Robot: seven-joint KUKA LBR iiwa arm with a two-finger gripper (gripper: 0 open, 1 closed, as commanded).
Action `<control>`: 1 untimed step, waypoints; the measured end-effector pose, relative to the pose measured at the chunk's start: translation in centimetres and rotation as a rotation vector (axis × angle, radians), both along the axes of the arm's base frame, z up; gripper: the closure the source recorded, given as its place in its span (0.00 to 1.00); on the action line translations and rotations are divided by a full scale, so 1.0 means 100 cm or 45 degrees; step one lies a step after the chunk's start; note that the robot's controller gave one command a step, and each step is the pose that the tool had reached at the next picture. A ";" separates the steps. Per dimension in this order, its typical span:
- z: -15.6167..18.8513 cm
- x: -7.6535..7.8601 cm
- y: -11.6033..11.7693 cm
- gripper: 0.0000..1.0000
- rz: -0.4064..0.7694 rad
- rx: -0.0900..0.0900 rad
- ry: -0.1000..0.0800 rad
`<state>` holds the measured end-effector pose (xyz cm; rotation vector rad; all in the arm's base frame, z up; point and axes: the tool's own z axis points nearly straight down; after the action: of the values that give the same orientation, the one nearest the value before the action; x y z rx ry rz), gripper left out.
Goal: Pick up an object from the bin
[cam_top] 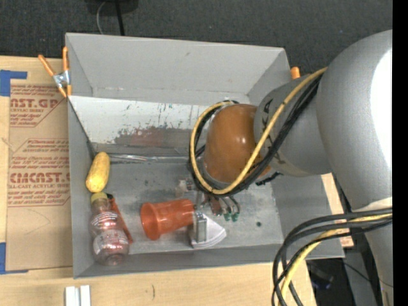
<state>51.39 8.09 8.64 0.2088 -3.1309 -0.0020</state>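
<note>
In the bin (178,69), a bottle (108,231) lies in the near-left corner, with an oblong toy fruit (97,172) just behind it against the left wall. A cup (162,218) lies on its side right of the bottle, with the gripper (203,225) at its right end.

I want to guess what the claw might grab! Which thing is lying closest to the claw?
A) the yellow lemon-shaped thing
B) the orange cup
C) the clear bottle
B: the orange cup lies on its side right beside the claw, while the yellow lemon-shaped thing and the clear bottle are over at the bin's left side.
</note>
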 end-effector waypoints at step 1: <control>-0.008 -0.002 0.053 0.00 0.252 -0.001 -0.008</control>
<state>51.19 13.37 7.80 0.5178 -3.1011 0.0010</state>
